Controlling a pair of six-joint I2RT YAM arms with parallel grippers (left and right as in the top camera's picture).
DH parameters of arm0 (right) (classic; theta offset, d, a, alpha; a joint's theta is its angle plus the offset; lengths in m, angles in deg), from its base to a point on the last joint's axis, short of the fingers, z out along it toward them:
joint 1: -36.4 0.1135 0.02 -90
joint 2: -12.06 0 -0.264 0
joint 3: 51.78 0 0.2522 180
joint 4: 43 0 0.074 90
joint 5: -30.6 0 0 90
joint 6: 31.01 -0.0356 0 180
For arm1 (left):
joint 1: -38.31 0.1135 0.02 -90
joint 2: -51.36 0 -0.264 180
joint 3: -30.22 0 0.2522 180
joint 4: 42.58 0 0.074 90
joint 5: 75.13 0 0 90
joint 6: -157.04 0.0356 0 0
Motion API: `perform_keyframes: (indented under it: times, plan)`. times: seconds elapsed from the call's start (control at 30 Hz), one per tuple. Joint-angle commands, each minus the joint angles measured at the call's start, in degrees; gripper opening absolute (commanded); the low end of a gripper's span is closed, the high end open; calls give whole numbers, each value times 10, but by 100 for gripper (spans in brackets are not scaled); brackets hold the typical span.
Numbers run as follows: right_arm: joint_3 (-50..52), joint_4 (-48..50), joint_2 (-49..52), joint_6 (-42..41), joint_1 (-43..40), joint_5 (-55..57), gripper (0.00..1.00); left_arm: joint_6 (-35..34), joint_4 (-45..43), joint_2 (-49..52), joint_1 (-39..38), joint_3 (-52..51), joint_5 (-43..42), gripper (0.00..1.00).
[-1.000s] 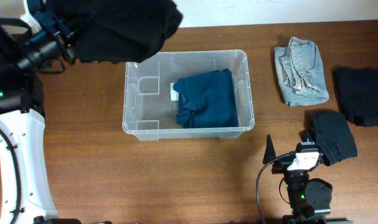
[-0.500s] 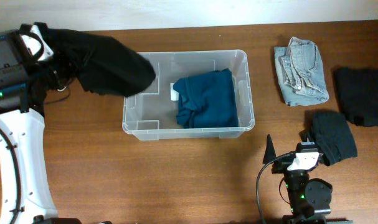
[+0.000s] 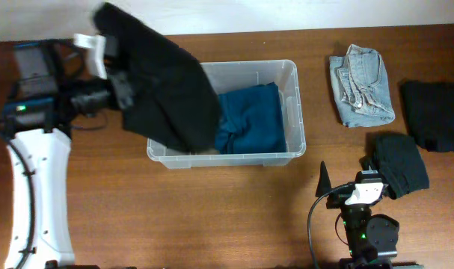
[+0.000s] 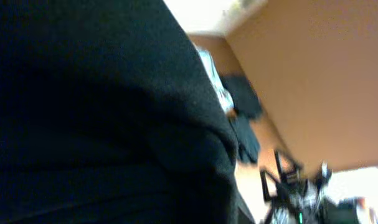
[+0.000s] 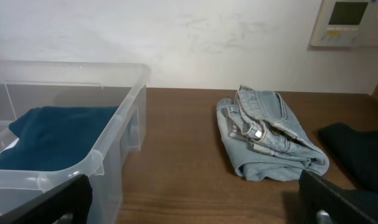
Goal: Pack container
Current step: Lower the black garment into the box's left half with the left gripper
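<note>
Over the left half of the clear rectangular plastic container [image 3: 290, 71], which sits left of folded pale denim jeans [image 3: 361, 84], the left pincer [image 3: 116, 81] grips a black cloth garment [image 3: 170, 97]. Lower it beside the folded teal garment [image 3: 253, 119], inside the near rim, before release. Right pincer [image 5: 192, 202]: spread wide.
</note>
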Motion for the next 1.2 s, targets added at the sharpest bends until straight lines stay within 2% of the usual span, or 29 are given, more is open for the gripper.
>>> perform_keyframes:
  times: [0.0, 0.1, 0.23, 0.5, 0.83, 1.03, 1.17]
  plan:
    - [3, -4, -5, 0, 4, -1, 98, 138, 32, -8, -38, 16, 7, 1]
    - [3, -4, -5, 0, 4, -1, 98, 169, 68, -3, -73, 16, 83, 1]
    - [3, -4, -5, 0, 4, -1, 98, 171, 85, -3, -103, 16, 165, 1]
    - [3, -4, -5, 0, 4, -1, 98, 171, 57, -3, -144, 16, 335, 0]
    - [3, -4, -5, 0, 4, -1, 98, 158, -11, 41, -197, 16, 334, 1]
    - [3, -4, -5, 0, 4, -1, 98, 140, -11, 100, -222, 16, 331, 1]
    - [3, -4, -5, 0, 4, -1, 98, 136, -4, 126, -223, 16, 279, 1]
